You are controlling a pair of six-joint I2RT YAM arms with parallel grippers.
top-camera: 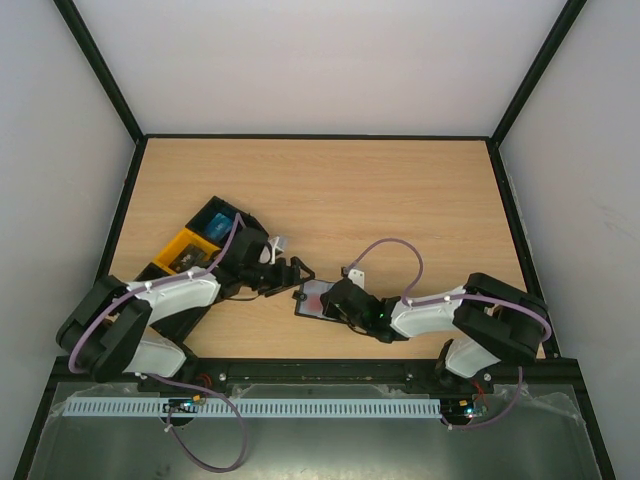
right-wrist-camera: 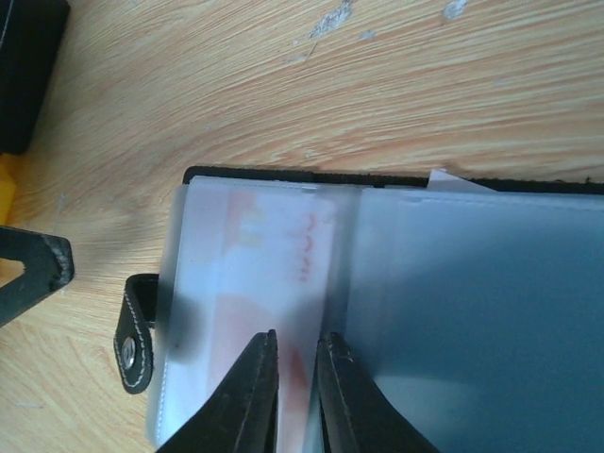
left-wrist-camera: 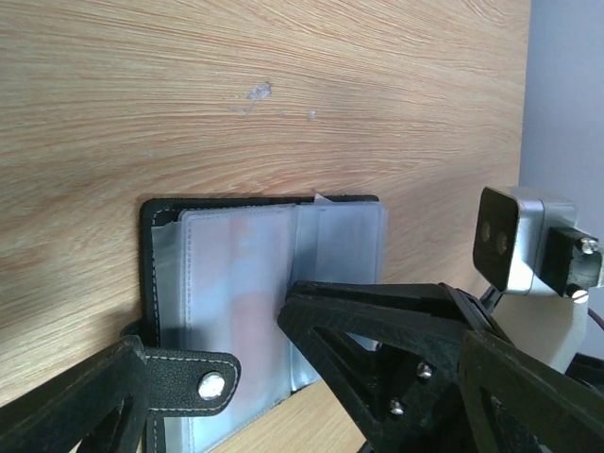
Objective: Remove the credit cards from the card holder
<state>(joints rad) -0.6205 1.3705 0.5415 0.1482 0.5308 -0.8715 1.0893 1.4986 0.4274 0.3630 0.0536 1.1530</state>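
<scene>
currently the right end effector (right-wrist-camera: pixel 297 342) has its two fingers drawn almost together, with only a thin slit between the tips. they rest on the translucent sleeve (right-wrist-camera: pixel 255 311) of the card holder (right-wrist-camera: pixel 472 311). whether they pinch the sleeve or a card edge i cannot tell. a red card (right-wrist-camera: pixel 269 255) shows through the sleeve right under the tips, inside the left pocket. the right pocket looks grey-blue.

the left end effector (left-wrist-camera: pixel 212 326) is spread wide and grips nothing. one finger is beside the snap strap (left-wrist-camera: pixel 189 373) and the other is clear of the card holder.

the card holder lies open and flat on the tabletop (top-camera: pixel 380 190), a little near of the middle, between the two end effectors. at the left, past the left arm, sits a black-and-orange tray (top-camera: pixel 180 250) with a blue piece (top-camera: pixel 215 222) in its far compartment, too small to identify.
</scene>
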